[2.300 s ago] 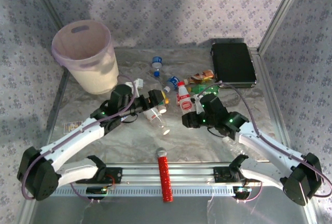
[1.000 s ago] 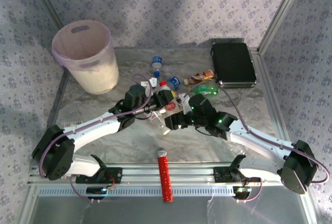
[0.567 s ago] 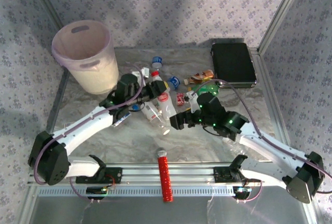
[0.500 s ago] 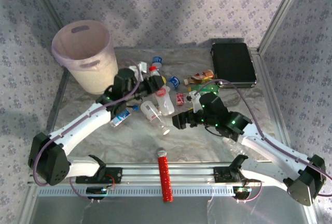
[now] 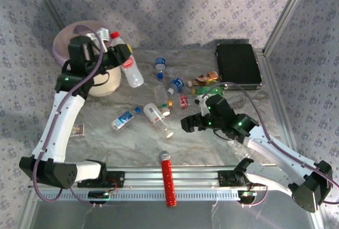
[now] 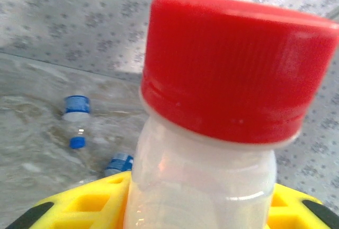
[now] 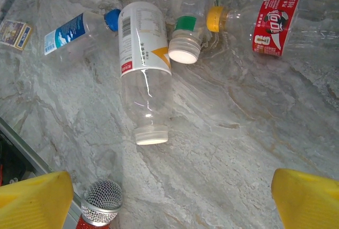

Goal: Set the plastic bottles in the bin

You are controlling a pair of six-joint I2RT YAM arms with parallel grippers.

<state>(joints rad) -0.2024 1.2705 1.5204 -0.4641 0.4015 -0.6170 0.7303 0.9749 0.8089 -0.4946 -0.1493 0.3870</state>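
My left gripper (image 5: 115,53) is raised beside the bin (image 5: 106,85), shut on a clear red-capped bottle (image 5: 128,65) that hangs tilted just right of the rim. In the left wrist view that red-capped bottle (image 6: 212,149) stands between the yellow fingers (image 6: 79,208). The arm hides much of the bin. My right gripper (image 5: 188,123) hovers open over the table; its yellow fingertips (image 7: 32,197) stand wide apart with nothing between them. A white-labelled bottle (image 7: 144,64), a blue-capped bottle (image 7: 74,27) and a red-labelled bottle (image 7: 273,17) lie below it.
More bottles lie scattered mid-table, among them a green one (image 5: 209,88) and a brownish one (image 5: 206,77). A black case (image 5: 238,64) sits at the back right. A red microphone (image 5: 167,178) lies at the front rail. A small card (image 5: 78,129) lies left.
My left arm has lifted the red-capped bottle from the middle of the table and swung it up and left to the bin. The right gripper has barely moved.
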